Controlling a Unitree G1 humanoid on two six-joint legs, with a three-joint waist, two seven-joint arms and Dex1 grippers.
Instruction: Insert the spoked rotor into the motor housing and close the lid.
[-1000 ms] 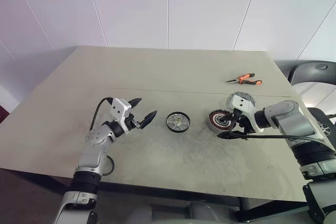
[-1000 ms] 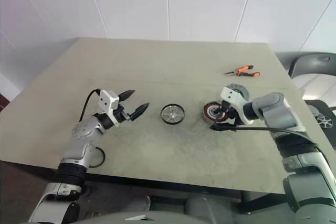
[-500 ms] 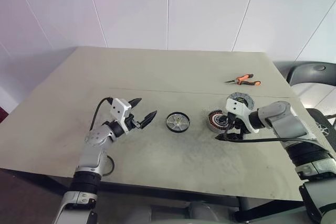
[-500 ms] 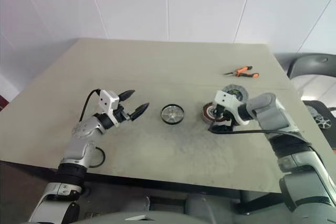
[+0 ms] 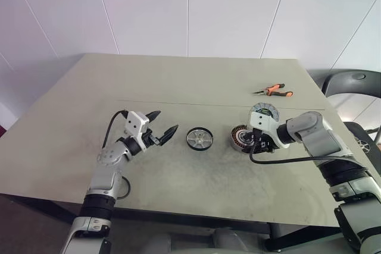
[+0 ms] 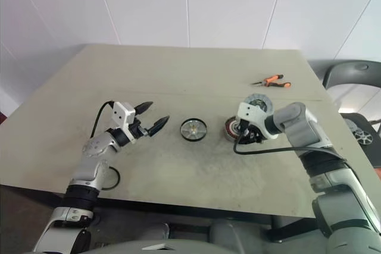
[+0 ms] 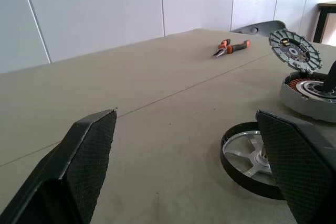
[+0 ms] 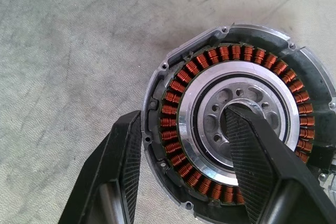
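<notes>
The spoked rotor (image 5: 199, 138) lies flat on the desk (image 5: 178, 81), between the two arms, and the motor housing (image 8: 239, 124) sits just to its right with only its copper windings inside and no rotor yet. The right gripper (image 8: 181, 145) has its jaws partly spread around the housing's wall, one outside and one in the middle hole, and I think they could slip off the thin wall or tip the housing. The lid (image 7: 294, 51) stands tilted at the housing's far side and might fall, and the left gripper (image 5: 164, 126) hangs with its jaws spread wide, left of the rotor.
</notes>
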